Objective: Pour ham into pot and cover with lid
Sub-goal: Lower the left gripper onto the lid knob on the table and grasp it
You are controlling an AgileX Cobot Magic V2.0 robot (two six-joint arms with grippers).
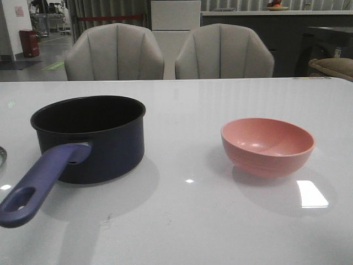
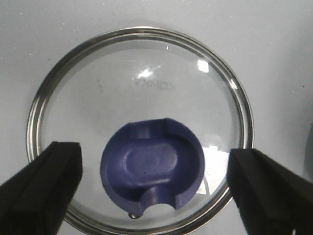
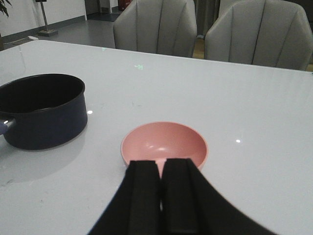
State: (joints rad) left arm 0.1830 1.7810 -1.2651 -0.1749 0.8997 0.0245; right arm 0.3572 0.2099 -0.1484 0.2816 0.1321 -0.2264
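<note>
The left gripper (image 2: 155, 183) is hanging wide over the lid (image 2: 139, 83); the right gripper (image 3: 161, 183) is sitting closed — empty — the pot (image 1: 94, 135) handle (image 1: 41, 182) pointing toward the near table (image 1: 193, 221) edge.

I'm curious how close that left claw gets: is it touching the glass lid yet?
Apart. In the left wrist view the left gripper is open, its fingers wide on either side of the lid's blue knob, gripping nothing.

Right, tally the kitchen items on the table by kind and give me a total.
Saucepan: 1
Pink bowl: 1
Glass lid: 1
Total: 3
No ham shows in the bowl, as far as its inside is visible.
</note>
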